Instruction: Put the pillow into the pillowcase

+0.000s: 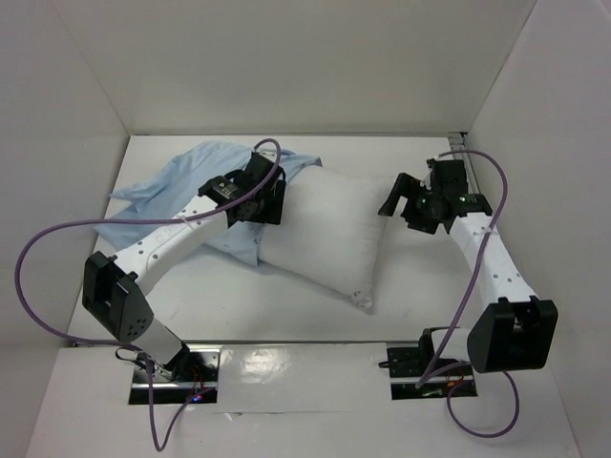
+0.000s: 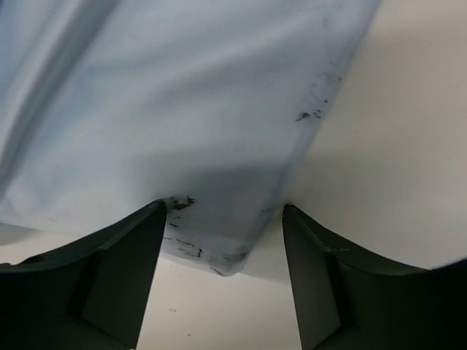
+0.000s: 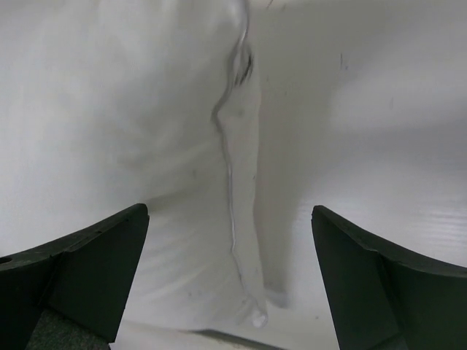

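The pillow [image 1: 329, 234] lies against the pillowcase [image 1: 162, 191], apparently not inside yet. The left hand [image 2: 222, 206] and right hand [image 3: 230, 208] are spread, holding nothing.

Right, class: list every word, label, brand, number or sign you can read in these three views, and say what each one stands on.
None: no readable text in any view.
The dark marks along the edge of the pillowcase are smudgy specks, not letters.
The pillow is plain white, with no print visible.
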{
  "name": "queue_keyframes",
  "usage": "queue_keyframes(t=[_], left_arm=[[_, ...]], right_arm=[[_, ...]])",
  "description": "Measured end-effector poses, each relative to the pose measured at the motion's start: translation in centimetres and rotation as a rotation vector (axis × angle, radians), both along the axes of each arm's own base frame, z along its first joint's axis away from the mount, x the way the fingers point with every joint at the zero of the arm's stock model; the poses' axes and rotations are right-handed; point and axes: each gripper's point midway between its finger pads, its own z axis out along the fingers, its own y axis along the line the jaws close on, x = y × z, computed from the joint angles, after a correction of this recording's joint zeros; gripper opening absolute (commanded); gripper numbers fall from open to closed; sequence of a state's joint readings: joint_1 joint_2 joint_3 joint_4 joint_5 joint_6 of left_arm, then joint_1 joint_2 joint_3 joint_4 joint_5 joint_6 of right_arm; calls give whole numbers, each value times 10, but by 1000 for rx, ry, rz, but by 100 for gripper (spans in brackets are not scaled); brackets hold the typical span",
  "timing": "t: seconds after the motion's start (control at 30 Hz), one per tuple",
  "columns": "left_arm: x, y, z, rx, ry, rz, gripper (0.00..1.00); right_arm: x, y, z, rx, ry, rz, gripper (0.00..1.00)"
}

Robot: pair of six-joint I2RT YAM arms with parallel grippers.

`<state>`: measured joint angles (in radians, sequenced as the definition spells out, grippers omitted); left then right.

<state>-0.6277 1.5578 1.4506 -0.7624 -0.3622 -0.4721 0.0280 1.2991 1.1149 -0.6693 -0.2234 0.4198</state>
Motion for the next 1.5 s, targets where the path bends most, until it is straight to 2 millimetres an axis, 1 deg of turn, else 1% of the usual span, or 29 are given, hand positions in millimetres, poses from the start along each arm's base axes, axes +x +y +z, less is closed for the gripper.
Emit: queue_keyframes(t=[0.07,0.1,0.17,0.2,0.23,0.33,0.37,0.43,0.5,0.53,0.6,0.63,0.7,0.8,0.87,0.93,1.0,1.07,1.1,1.17,1.23,1.27,1.3,1.33,1.37,1.4,1.43,1.47,1.5], left_arm=[[5,2,1,6,-24,22,70],[6,3,2,10,-31,30,56],[10,5,0,19,-40,49,39],[11,5,-1,22,-40,58,24],[12,6,-4,28,-36,68,16],[14,6,-8,47,-22,73,0],[14,5,-7,47,-18,70,0],[17,-2,1,25,-18,51,0],[22,-15,12,-21,-13,19,0],[26,-25,20,-50,-16,-9,0],[31,-49,33,-107,-6,-77,0],[33,-68,41,-143,0,-122,0],[38,-107,55,-203,20,-225,0],[41,-179,75,-337,29,-398,0],[37,-209,82,-410,39,-484,0],[31,-220,81,-465,66,-526,0],[30,-220,79,-500,75,-540,0],[30,-211,78,-525,90,-526,1],[30,-205,79,-532,92,-517,25],[32,-194,85,-525,79,-505,55],[29,-186,93,-516,58,-499,75],[23,-180,96,-502,52,-495,77],[18,-174,99,-487,43,-486,77],[12,-169,103,-477,33,-482,65],[7,-162,105,-467,24,-469,34],[0,-152,107,-444,11,-451,10],[-5,-144,107,-430,4,-432,0],[-6,-136,108,-408,-38,-407,0],[-17,-119,101,-377,-41,-378,7]], right_arm=[[-14,3,-2,11,8,28,100],[-19,3,0,9,4,33,100],[-25,2,7,1,-15,39,100],[-27,2,11,-3,-30,44,100],[-28,2,13,-3,-42,54,100],[-34,14,8,45,-55,119,100],[-37,20,1,69,-45,147,99],[-48,37,-25,128,11,212,82],[-58,60,-52,193,81,276,53],[-59,69,-60,215,104,298,25],[-54,93,-68,263,133,342,4],[-48,104,-66,277,128,362,0],[-36,124,-56,308,105,383,0],[-8,148,-26,365,7,392,0],[3,153,-10,402,-38,369,0],[5,153,-6,430,-31,343,0],[5,152,-6,446,-12,319,0],[7,149,-4,457,-9,304,0],[8,147,-4,461,-9,301,0],[10,142,-4,461,-10,289,0],[16,131,-4,455,-19,266,0],[20,122,-4,449,-29,247,0],[25,112,-4,438,-42,223,0],[30,101,-3,424,-58,197,0],[34,91,-1,412,-74,175,0],[38,81,0,399,-91,151,0],[42,72,1,386,-105,128,2],[45,65,1,374,-116,115,14],[47,61,1,362,-121,107,35]])
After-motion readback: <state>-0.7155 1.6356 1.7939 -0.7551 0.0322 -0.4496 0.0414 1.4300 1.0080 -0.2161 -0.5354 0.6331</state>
